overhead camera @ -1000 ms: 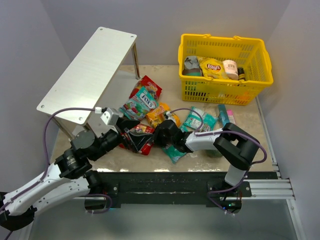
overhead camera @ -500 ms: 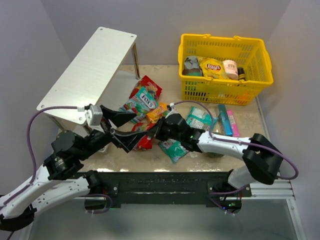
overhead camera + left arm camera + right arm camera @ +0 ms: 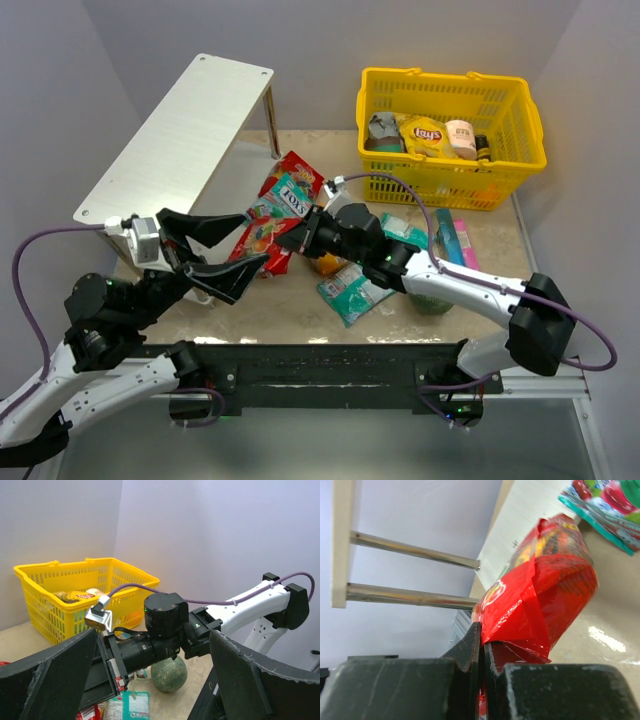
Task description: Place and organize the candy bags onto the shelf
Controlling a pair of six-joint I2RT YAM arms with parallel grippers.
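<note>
Two YAM arms: white shells over black joints.
The left arm (image 3: pixel 100 375) and right arm (image 3: pixel 465 290) had glossy white link covers, round black motor housings and a loose purple cable (image 3: pixel 215 601) each. A small silver camera block (image 3: pixel 139 238) sat at each wrist. The left gripper (image 3: pixel 262 236) had broad matte-black wedge fingers. The right gripper (image 3: pixel 481 640) fingers were black, scuffed grey.

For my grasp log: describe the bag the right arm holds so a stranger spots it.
Find the long white shelf, left on the table. Right of its near end, the right gripper is shut on a glossy red bag; every other candy bag lies loose on the table.
</note>
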